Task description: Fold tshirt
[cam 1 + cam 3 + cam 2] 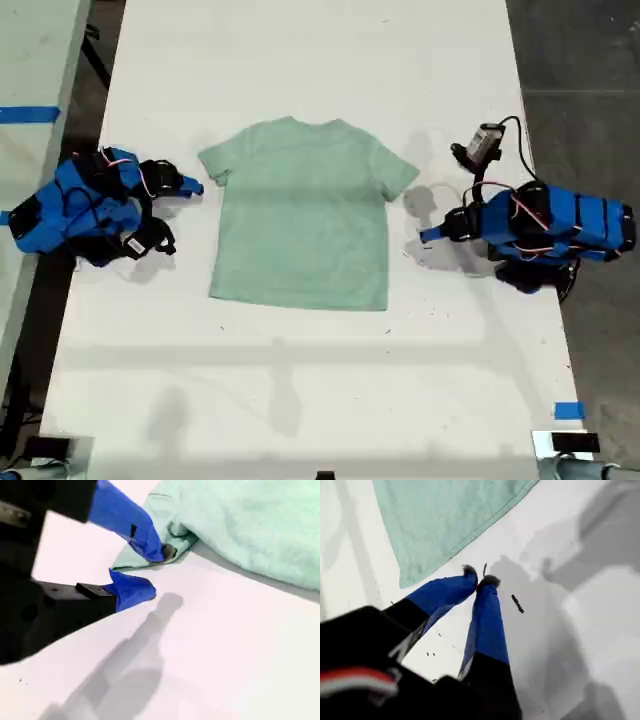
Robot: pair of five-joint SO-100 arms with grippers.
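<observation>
tshirt [303, 210] lies flat in the middle of the white tabletop [300, 390] | my first claw [479, 577] pressed together, holding nothing, near the hem | my second claw [152, 570] spread at a sleeve | risk: it may pinch only the sleeve tip, slip, bunch the cloth.

lab bench, white table [300, 400], blue tape marker [568, 410], concrete floor [590, 60]
</observation>
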